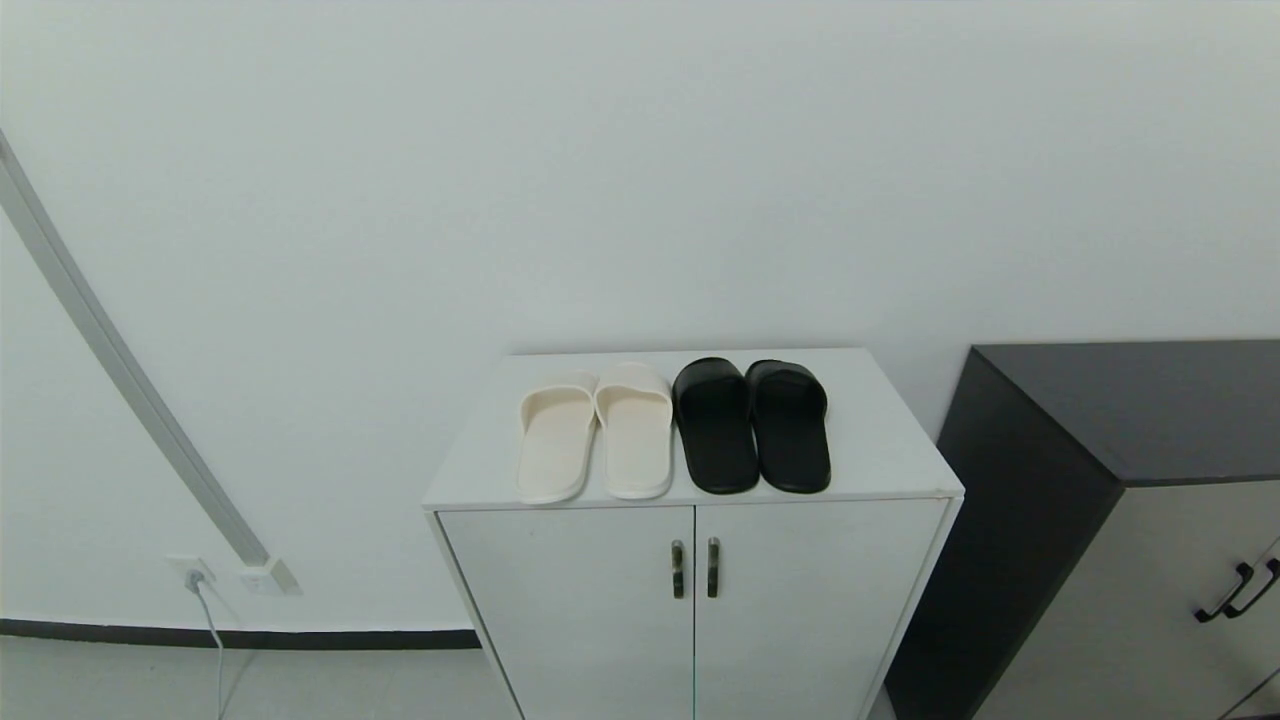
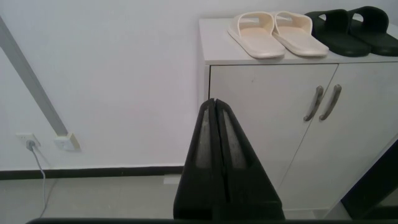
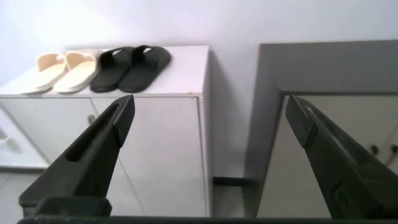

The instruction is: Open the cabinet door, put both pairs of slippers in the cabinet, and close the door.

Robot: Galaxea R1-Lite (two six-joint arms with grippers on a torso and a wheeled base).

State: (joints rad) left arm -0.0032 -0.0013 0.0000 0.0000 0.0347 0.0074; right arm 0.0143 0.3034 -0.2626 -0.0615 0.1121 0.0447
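Two doors point(image 1: 570, 610), two cream slippers point(image 1: 555, 445), two black slippers point(image 1: 715, 430).

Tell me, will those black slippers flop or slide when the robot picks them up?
Probably fairly stiff: the black slippers look moulded in one piece, straps arched unaided. Likely light: open, thin-soled. Lying flat on the smooth cabinet top, they'd probably slide rather than tip if nudged.

The head view looks forward and down onto the white cabinet point(image 1: 690, 600) from above its front, while both wrist views face it from lower, off to its left and right, all three sharing its top and doors.
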